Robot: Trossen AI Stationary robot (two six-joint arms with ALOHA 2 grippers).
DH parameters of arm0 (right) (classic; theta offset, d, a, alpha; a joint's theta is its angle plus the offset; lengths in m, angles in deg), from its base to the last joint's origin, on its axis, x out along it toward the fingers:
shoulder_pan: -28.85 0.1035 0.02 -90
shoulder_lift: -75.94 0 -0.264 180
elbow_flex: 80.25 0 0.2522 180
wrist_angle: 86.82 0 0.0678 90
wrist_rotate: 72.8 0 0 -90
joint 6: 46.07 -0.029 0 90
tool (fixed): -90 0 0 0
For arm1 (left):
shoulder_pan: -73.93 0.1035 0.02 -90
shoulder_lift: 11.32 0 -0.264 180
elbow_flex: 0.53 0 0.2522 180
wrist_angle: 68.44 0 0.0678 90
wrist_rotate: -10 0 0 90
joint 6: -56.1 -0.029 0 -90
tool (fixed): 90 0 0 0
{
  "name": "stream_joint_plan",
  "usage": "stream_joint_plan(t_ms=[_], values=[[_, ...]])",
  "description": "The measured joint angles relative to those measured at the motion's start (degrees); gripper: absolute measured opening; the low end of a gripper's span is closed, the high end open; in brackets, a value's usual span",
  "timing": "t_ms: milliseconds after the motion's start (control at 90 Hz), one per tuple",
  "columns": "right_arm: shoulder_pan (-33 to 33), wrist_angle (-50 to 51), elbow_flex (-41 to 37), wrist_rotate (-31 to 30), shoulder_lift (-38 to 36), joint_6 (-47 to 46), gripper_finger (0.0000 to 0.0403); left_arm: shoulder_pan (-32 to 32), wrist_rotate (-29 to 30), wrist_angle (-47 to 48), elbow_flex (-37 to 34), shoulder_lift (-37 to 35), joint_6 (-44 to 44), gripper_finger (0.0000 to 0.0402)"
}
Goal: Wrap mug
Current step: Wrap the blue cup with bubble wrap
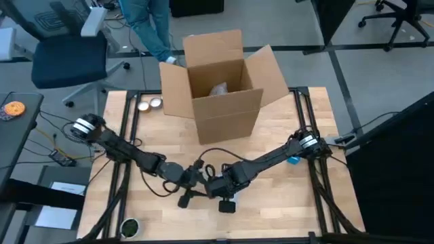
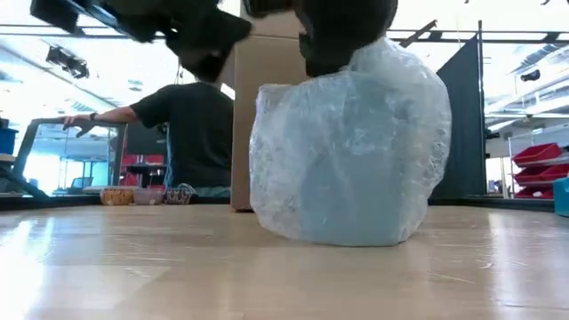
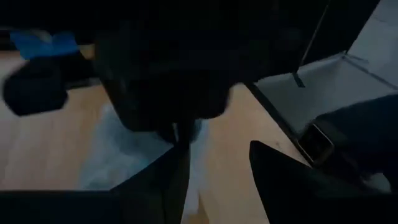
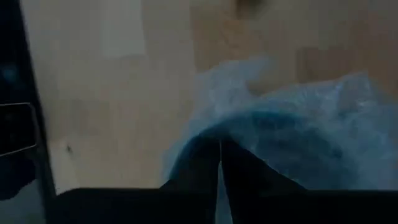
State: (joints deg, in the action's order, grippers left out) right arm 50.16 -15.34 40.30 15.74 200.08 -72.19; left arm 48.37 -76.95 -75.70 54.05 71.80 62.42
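Note:
The mug (image 2: 356, 169) shows bluish through a bundle of clear bubble wrap (image 2: 293, 178), which stands on its base near the table's middle front. My right gripper (image 4: 219, 157) is shut at the top of the bundle and appears dark above it (image 2: 347, 36) in the low view. My left gripper (image 3: 217, 149) is open just left of the bundle, with the wrap (image 3: 124, 155) beyond its fingers. Whether it touches the wrap cannot be told. In the high view both grippers meet over the bundle (image 1: 203, 179) and hide it. My right gripper pinches bubble wrap (image 4: 205, 134) at the top of the bundle between its two shut fingers, coming from above. One layer or several, I cannot tell. The bundle rests on the table below the fingers.
An open cardboard box (image 1: 220, 102) stands at the far middle of the table with a wrapped item (image 1: 218, 89) inside. Two tape rolls (image 1: 149, 104) lie left of it. A small blue object (image 1: 293, 160) lies at the right. A person (image 2: 187, 124) stands beyond the far edge.

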Motion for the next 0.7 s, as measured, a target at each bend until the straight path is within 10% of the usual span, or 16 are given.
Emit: stream_joint_plan(t_ms=[700], values=[[-2.69, -2.33, -4.31, -0.33, 0.19, 3.71, 0.0000, -3.80, 0.48, 6.41, -0.07, 3.19, 5.51, 0.0152]])
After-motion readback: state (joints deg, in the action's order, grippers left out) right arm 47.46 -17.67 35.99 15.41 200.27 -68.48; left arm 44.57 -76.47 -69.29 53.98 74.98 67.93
